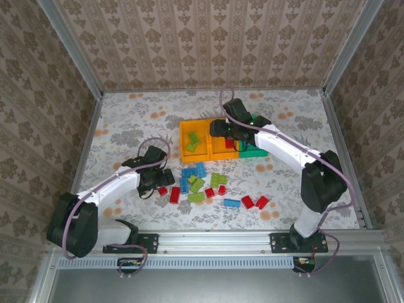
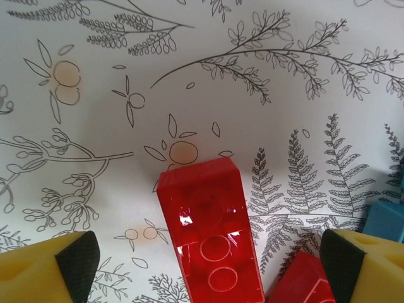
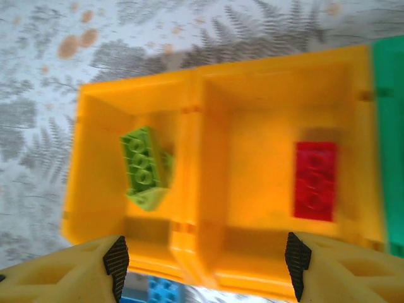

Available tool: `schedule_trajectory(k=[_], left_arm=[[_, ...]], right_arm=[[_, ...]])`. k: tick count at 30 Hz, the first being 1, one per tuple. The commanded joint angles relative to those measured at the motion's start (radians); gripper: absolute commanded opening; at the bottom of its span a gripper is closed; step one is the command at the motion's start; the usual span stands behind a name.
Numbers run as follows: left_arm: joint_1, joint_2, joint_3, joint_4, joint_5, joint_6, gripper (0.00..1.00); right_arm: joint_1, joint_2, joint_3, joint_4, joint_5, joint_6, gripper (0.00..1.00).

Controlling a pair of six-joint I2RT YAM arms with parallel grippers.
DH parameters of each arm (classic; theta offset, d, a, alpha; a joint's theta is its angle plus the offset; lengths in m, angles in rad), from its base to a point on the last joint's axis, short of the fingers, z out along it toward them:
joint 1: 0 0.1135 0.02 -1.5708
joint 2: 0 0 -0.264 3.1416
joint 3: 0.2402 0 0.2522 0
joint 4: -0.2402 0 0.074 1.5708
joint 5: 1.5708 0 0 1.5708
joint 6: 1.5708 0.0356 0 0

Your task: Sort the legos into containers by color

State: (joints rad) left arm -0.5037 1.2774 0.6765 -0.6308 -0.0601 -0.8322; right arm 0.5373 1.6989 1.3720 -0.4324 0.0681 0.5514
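My left gripper point(image 2: 208, 264) stands open low over the table, its jaws either side of a red lego point(image 2: 211, 230) that lies underside up. A second red lego point(image 2: 304, 284) and a blue one point(image 2: 386, 221) lie to its right. Seen from above, this gripper point(image 1: 164, 179) is at the left end of the scattered legos point(image 1: 197, 184). My right gripper point(image 3: 205, 265) is open and holds nothing above the two orange-yellow containers. The left container point(image 3: 132, 101) holds lime green legos point(image 3: 144, 165). The middle container point(image 3: 259, 158) holds a red lego point(image 3: 314, 180). The green container point(image 3: 391, 145) is at the right.
The three containers point(image 1: 196, 151) stand side by side mid-table. Loose red, blue and green legos lie in front of them, with two red ones point(image 1: 254, 202) and a blue one point(image 1: 231, 202) towards the right. Metal frame posts and patterned walls enclose the table.
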Motion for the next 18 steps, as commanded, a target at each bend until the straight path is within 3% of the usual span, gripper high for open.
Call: schedule_trajectory(k=[1, 10, 18], left_arm=[[-0.007, 0.033, 0.017, -0.001, 0.015, -0.023, 0.9], [-0.007, 0.079, -0.021, 0.079, 0.022, -0.034, 0.72], [-0.006, 0.138, -0.006, 0.135, 0.029, -0.002, 0.41]], right_arm=[[-0.013, -0.08, -0.08, -0.086, 0.137, -0.052, 0.74], [-0.076, -0.297, -0.337, -0.227, 0.182, 0.083, 0.76], [-0.082, -0.444, -0.469, -0.452, 0.153, 0.302, 0.76]])
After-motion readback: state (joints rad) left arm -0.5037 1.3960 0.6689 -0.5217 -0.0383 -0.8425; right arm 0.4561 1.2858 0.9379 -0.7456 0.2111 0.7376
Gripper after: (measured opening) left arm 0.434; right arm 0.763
